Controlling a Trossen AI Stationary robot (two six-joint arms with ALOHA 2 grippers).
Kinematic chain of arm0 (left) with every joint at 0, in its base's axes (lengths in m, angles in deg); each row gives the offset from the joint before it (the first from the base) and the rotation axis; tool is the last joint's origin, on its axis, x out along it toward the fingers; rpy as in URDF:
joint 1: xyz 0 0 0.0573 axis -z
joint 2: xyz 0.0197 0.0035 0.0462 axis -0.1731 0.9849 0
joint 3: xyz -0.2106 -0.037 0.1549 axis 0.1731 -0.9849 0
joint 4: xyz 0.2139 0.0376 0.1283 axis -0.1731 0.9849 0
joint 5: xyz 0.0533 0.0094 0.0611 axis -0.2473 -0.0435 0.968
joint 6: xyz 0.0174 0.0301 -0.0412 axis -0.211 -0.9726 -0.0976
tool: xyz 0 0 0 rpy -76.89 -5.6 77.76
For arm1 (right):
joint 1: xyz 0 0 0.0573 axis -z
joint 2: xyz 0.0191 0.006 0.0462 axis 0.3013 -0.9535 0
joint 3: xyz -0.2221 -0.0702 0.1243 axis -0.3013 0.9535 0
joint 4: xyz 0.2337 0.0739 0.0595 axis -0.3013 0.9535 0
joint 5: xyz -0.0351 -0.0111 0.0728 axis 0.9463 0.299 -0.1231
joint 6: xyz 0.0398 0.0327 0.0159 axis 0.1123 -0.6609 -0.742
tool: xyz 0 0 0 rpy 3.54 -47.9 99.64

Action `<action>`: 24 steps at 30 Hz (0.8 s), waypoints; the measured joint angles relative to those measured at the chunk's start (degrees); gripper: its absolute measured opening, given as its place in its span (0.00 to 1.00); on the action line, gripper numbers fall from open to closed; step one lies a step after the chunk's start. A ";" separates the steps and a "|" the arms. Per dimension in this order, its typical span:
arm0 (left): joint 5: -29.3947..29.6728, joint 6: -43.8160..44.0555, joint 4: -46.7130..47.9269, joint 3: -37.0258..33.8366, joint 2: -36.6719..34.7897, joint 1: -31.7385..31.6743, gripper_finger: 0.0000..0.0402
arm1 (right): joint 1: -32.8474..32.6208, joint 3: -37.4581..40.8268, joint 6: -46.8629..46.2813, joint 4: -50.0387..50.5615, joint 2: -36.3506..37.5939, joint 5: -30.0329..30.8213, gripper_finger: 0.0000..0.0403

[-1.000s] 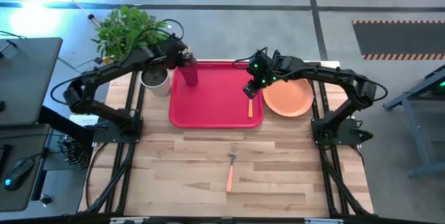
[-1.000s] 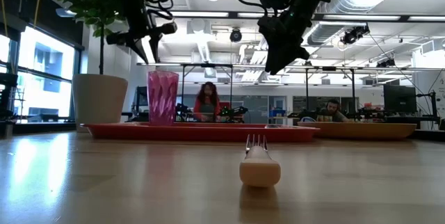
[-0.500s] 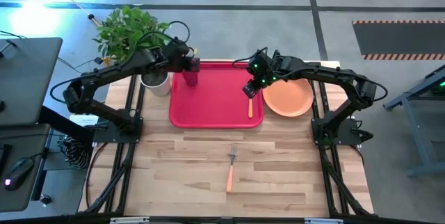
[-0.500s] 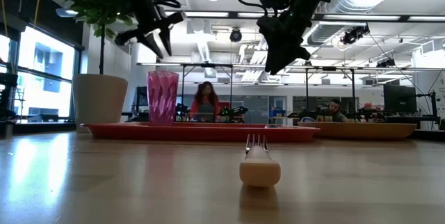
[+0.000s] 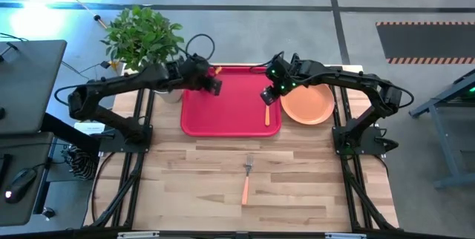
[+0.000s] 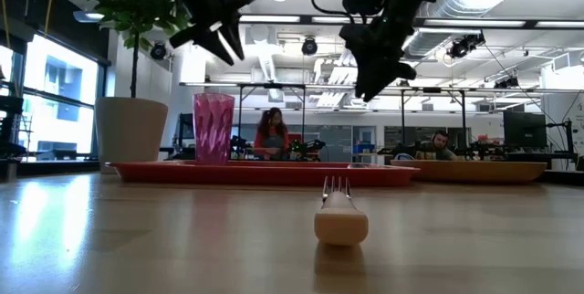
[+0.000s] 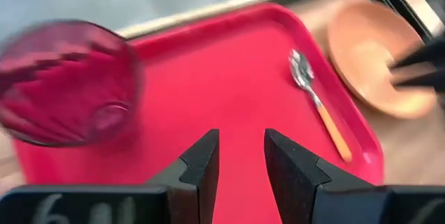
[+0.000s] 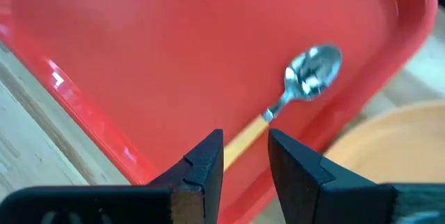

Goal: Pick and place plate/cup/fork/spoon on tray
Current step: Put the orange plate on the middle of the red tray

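Note:
The dark red cup (image 6: pixel 213 128) stands upright on the far left corner of the red tray (image 5: pixel 237 124); my left arm hides it in the high view, but it shows in the left wrist view (image 7: pixel 66 85). My left gripper (image 5: pixel 216 86) hovers open and empty above the tray, just right of the cup. The spoon (image 5: pixel 267 114) lies flat on the tray near its right rim. My right gripper (image 5: pixel 266 96) hangs open and empty above the spoon's bowl end (image 8: pixel 313 71). The orange plate (image 5: pixel 308 104) rests on the table right of the tray. The fork (image 5: pixel 246 179) lies on the table nearer the front.
A potted plant (image 5: pixel 141 35) in a white pot (image 6: pixel 130 134) stands just left of the tray's far corner, close under my left arm. The wooden table (image 5: pixel 193 187) stretches on both sides of the fork. People sit at desks in the room behind.
My left gripper has moved away from above the cup toward the table's right and a little nearer, out over the tray, turning as it went. The cup has stayed upright on the tray.

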 joint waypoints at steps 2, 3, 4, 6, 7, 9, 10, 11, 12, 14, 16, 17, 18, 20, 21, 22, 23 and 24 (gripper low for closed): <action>-1.99 -1.33 -0.03 0.00 -0.14 1.68 0.26 | -0.22 0.00 -1.77 1.62 0.00 -0.02 0.26; -2.98 -1.98 -0.03 0.00 -0.21 2.59 0.26 | -0.37 0.00 -2.64 2.58 0.00 -0.02 0.26; -3.89 -2.74 -0.02 0.00 -0.22 3.46 0.26 | -0.58 0.00 -3.77 3.65 0.00 -0.01 0.26; -5.60 -4.24 0.01 0.00 -0.23 5.26 0.26 | -1.22 0.00 -6.06 5.75 0.00 0.05 0.26; -6.48 -5.06 0.01 0.00 -0.27 6.11 0.26 | -1.62 0.00 -7.14 6.87 0.00 0.04 0.26; -7.90 -6.30 0.01 0.00 -0.31 7.89 0.26 | -2.58 0.00 -9.47 8.92 0.00 -0.04 0.26; -8.52 -6.97 0.01 0.00 -0.31 8.74 0.26 | -3.18 0.00 -10.60 9.69 0.00 -0.06 0.26; -8.99 -7.65 0.01 0.00 -0.31 9.57 0.26 | -3.75 0.00 -11.68 10.31 0.00 -0.06 0.26; -9.61 -8.30 0.01 0.00 -0.31 10.42 0.26 | -4.40 0.00 -12.71 10.75 0.00 -0.06 0.26; -9.99 -9.44 0.03 0.00 -0.31 12.05 0.26 | -5.83 0.00 -15.14 11.25 0.00 -0.06 0.26; -10.03 -11.04 0.05 0.00 -0.31 13.56 0.26 | -7.40 0.05 -17.69 11.31 0.00 -0.04 0.26; -10.03 -11.75 0.10 0.00 -0.31 14.23 0.26 | -8.20 0.07 -19.08 11.58 0.00 0.17 0.26; -10.05 -12.43 0.30 0.00 -0.31 14.84 0.26 | -9.08 0.07 -20.26 11.99 0.00 0.42 0.26; -10.05 -13.54 1.07 0.00 -0.31 16.05 0.26 | -10.98 0.09 -22.52 13.21 0.00 1.13 0.26; -10.04 -14.36 1.57 0.00 -0.31 16.57 0.26 | -11.98 0.09 -23.40 13.96 0.00 1.89 0.26; -10.05 -15.38 2.16 0.00 -0.31 17.10 0.26 | -12.96 0.09 -24.39 15.00 0.00 3.07 0.26; -10.03 -16.40 2.83 0.00 -0.31 17.63 0.26 | -13.94 0.09 -25.17 16.17 0.00 4.36 0.26; -10.03 -17.31 3.51 0.00 -0.31 18.08 0.26 | -14.84 0.09 -25.59 17.52 0.00 5.52 0.26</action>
